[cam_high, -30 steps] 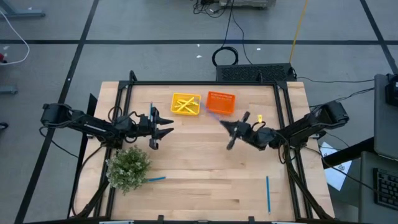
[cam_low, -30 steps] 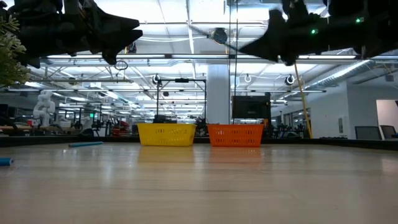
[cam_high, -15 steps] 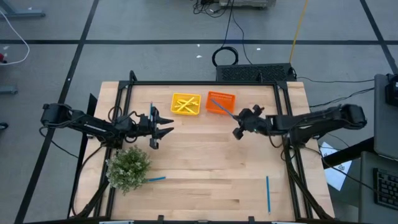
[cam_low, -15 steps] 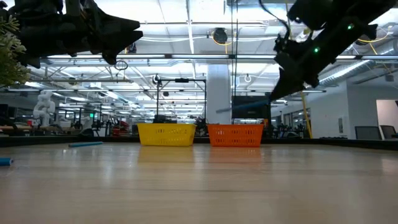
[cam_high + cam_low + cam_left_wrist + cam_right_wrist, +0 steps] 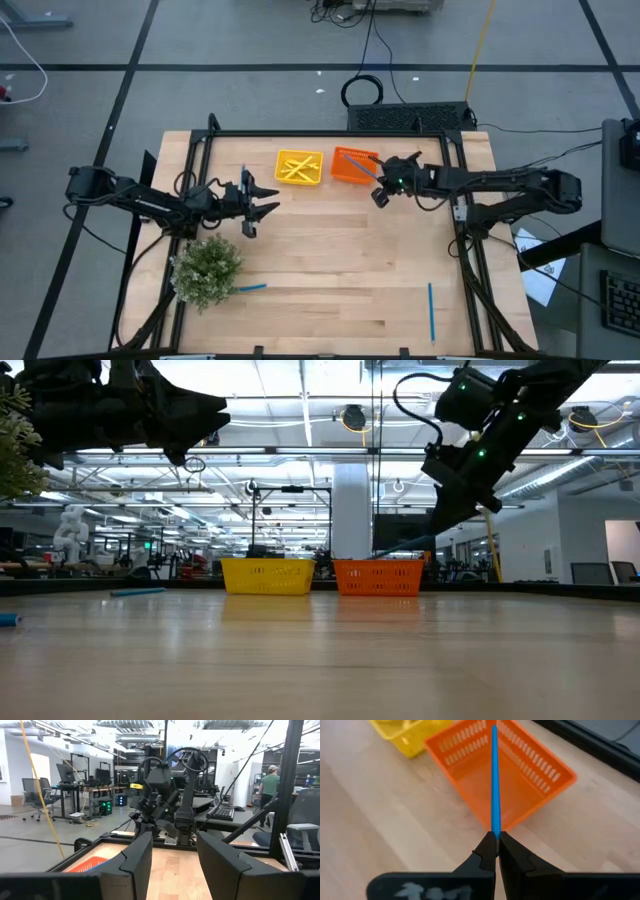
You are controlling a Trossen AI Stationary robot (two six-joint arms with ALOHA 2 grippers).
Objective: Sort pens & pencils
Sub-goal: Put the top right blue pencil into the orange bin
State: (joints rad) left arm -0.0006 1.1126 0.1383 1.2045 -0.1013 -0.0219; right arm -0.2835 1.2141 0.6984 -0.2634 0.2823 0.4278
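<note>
- I am seeing a loose blue pen point(image 5: 432, 311) lying at the lower right of the high frame, on the bare wood of the counter point(image 5: 330, 270).
- I am seeing a shorter blue pen point(image 5: 250, 288) lying at the lower left of that frame, just beside the green plant point(image 5: 207, 268).
- I am holding the left gripper point(image 5: 264, 205) in the air at the left centre of the high frame, above the plant's side of the counter; its fingers point(image 5: 138, 854) are standing apart with nothing between them.
- I am keeping the right gripper point(image 5: 378, 184) clenched on a blue pen point(image 5: 495, 785) at the upper middle of the high frame, just beside the orange tray point(image 5: 353, 166).
- In the right wrist frame the held pen is running straight out from the pinched fingertips and reaching over the orange tray's open top.
- The low frame is showing that gripper point(image 5: 437, 532) raised above the tray, with the pen slanting down toward the tray's rim.
- I am seeing the yellow tray point(image 5: 299, 167) sitting just beside the orange one, at the upper centre, with yellow pencils point(image 5: 296, 168) lying crossed inside it.
</note>
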